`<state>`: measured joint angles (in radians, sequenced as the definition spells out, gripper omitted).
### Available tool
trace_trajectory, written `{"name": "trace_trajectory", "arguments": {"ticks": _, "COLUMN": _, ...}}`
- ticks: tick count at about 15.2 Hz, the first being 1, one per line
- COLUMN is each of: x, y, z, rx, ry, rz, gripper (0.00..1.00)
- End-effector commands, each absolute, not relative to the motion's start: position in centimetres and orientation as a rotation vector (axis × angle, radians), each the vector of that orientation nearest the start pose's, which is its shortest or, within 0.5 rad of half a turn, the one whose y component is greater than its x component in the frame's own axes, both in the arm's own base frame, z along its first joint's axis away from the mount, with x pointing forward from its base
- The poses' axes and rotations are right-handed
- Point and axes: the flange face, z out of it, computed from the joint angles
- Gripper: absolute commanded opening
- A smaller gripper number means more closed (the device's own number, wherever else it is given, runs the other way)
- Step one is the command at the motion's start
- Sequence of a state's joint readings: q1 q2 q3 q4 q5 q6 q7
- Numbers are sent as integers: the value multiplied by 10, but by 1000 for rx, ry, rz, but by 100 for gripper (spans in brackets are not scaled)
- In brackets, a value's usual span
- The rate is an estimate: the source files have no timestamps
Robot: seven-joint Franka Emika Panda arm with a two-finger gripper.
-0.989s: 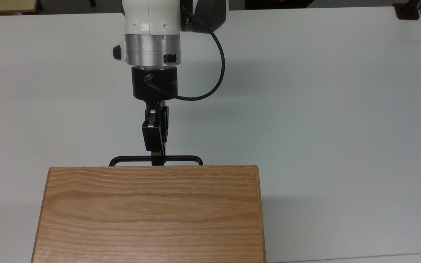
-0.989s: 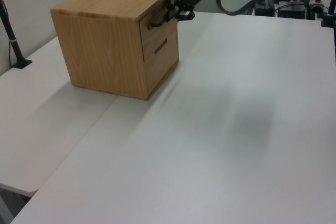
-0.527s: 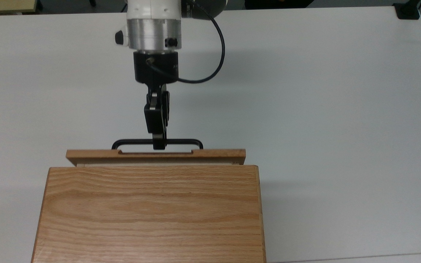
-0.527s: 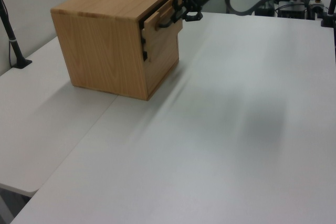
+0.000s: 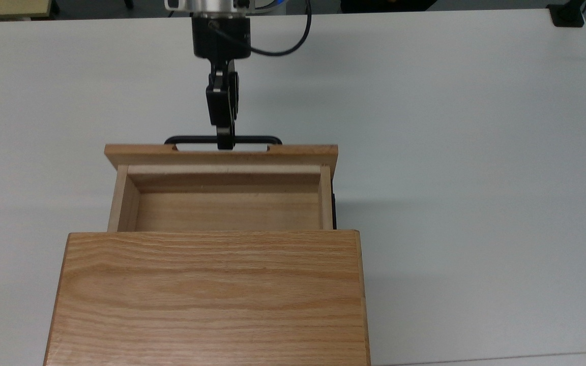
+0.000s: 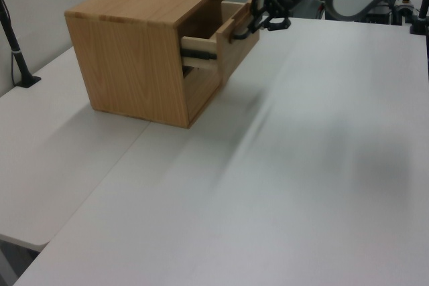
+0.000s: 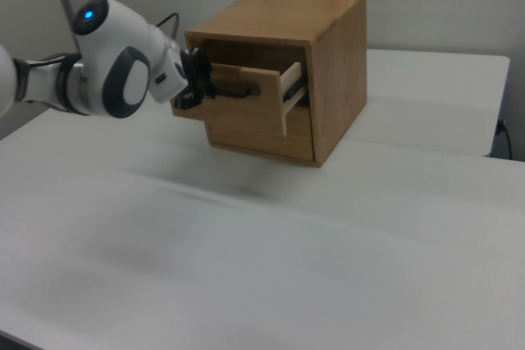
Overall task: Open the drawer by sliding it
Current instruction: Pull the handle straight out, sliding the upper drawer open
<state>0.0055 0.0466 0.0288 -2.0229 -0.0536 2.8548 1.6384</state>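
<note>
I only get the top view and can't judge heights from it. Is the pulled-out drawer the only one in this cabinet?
Observer: No. The left view shows a second drawer front below the drawer, sitting flush with the cabinet.
Operator: Does the open one rest on the table?
Observer: No. In the right view it hangs clear above the table.
Operator: Where does the tool meet the handle?
Observer: In the right view the tool is at the handle, roughly at mid-height of the front panel.
</note>
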Motion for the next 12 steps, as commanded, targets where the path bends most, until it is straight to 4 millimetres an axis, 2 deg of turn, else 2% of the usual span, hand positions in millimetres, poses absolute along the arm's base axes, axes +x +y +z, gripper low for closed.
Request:
{"name": "trace_trajectory", "arguments": {"ticks": 1, "x": 563, "y": 35, "z": 507, "rx": -1763, "ry": 1789, "rz": -667, "gripper": 12}}
{"name": "trace_trajectory", "arguments": {"ticks": 3, "x": 553, "y": 36, "z": 505, "rx": -1771, "ry": 1794, "rz": -660, "gripper": 12}}
{"name": "trace_trajectory", "arguments": {"ticks": 7, "x": 552, "y": 35, "z": 504, "rx": -1778, "ry": 1798, "rz": -656, "gripper": 16}}
{"name": "trace_trajectory", "arguments": {"ticks": 9, "x": 550, "y": 35, "z": 502, "rx": -1802, "ry": 1825, "rz": -631, "gripper": 27}}
{"name": "trace_trajectory", "arguments": {"ticks": 11, "x": 548, "y": 34, "z": 507, "rx": -1808, "ry": 1839, "rz": -622, "gripper": 28}}
{"name": "trace_trajectory", "arguments": {"ticks": 12, "x": 548, "y": 32, "z": 514, "rx": -1807, "ry": 1847, "rz": -621, "gripper": 33}}
